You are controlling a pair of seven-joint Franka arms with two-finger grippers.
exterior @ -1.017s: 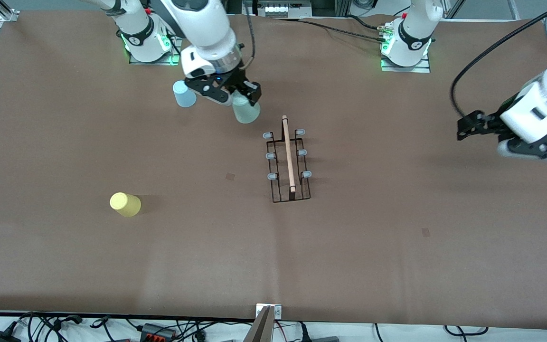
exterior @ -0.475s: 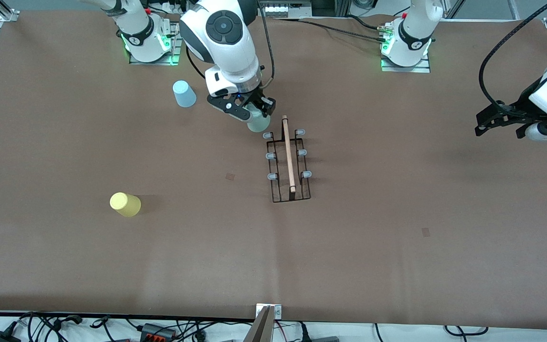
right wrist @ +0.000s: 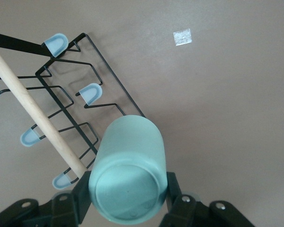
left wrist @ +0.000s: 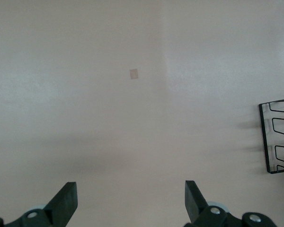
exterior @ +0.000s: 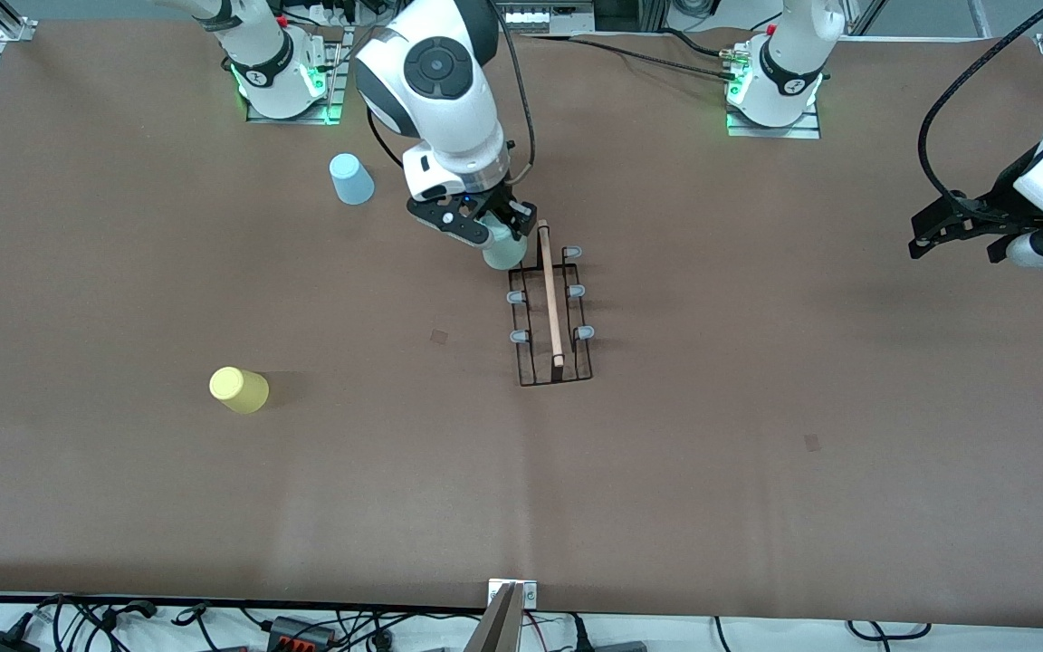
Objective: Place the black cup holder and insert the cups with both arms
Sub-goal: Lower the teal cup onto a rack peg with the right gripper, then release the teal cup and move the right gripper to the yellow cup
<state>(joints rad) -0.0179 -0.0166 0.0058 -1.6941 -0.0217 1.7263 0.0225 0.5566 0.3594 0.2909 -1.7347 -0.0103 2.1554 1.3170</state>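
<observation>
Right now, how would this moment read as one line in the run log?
right end effector: shut on pale green plastic cup, over black wire cup holder | left end effector: open, waiting | yellow cup, light blue cup: on table

From my remote seat: brown table covering (exterior: 757, 507) under even light, cables (exterior: 214, 625) tangled along its nearest edge.

Place: a robot lab, set up as a test bench.
Table (exterior: 757, 507): wide, covered in plain brown sheet, small tape marks (exterior: 439, 336) on it.
Arms: two white arms (exterior: 440, 72) bolted to metal base plates (exterior: 773, 122) with green lights.
Frame: aluminium rails (exterior: 5, 18) at the table's corners.
Wiring: cables and power adapters (exterior: 295, 627) along the table's edge nearest the front camera.
</observation>
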